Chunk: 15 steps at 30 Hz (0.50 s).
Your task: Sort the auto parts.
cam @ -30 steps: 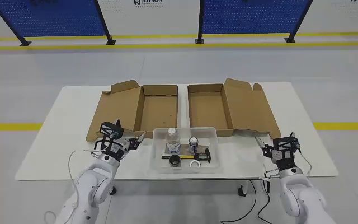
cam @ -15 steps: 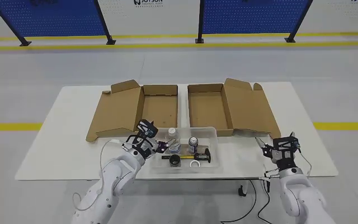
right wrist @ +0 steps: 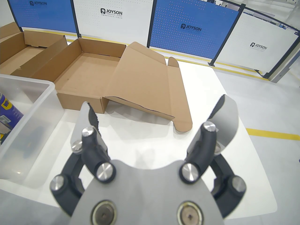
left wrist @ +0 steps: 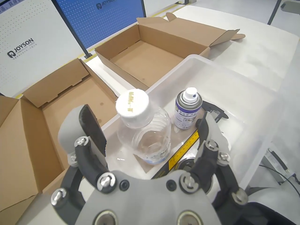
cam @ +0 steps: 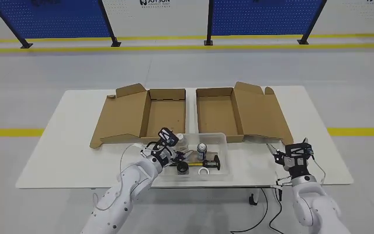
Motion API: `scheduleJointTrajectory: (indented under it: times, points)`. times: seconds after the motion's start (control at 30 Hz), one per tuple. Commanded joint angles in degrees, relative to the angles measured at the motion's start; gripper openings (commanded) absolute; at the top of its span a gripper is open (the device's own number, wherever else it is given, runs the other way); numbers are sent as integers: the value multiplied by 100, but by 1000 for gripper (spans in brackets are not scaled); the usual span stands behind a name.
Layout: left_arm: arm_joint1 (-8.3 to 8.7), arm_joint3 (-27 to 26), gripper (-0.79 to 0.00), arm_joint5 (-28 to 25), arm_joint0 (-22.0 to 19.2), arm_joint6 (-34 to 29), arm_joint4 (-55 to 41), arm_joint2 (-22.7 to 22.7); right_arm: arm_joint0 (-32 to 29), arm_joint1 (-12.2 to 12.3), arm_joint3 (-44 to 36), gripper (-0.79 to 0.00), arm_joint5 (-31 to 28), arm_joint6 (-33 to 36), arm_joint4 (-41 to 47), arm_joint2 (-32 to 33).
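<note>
A clear plastic bin [cam: 193, 136] at the table's front middle holds a clear bottle with a white cap [cam: 180, 140], a blue spray can [cam: 201, 150], a black ring [cam: 183, 167], a white ring [cam: 204, 172] and a black-and-yellow measuring tool [cam: 211, 162]. My left gripper [cam: 175, 154] is over the bin's left part. In the left wrist view it [left wrist: 145, 118] stands open, its fingers on either side of the bottle [left wrist: 145, 141] and apart from it, with the spray can [left wrist: 187, 111] just beyond. My right gripper [right wrist: 154, 106] is open and holds nothing, over bare table right of the bin [cam: 290, 154].
Two open cardboard boxes lie behind the bin, one on the left [cam: 166, 114] and one on the right [cam: 217, 114], their lids folded outward. The right box's lid [right wrist: 145, 87] lies ahead of the right gripper. The table's front edge is close to both arms.
My left arm has swung right, from the table left of the bin to over the bin, with its fingers now around the bottle. The right arm has not moved.
</note>
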Motion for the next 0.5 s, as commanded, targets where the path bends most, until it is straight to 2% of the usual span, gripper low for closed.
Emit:
scheduleJointTrajectory:
  times: [0.0, 0.23, 0.33, 0.47]
  points:
    - [-11, 58, 0, 3, -37, 8, -14, 29, 0, 0, 0, 0, 0, 0, 0, 0]
    - [-48, 265, 0, -57, -142, -38, -225, 94, 0, 0, 0, 0, 0, 0, 0, 0]
    - [-65, 387, -34, -42, -193, -41, -241, 139, 0, 0, 0, 0, 0, 0, 0, 0]
    - [-87, 549, -40, -30, -259, -38, -184, 216, 0, 0, 0, 0, 0, 0, 0, 0]
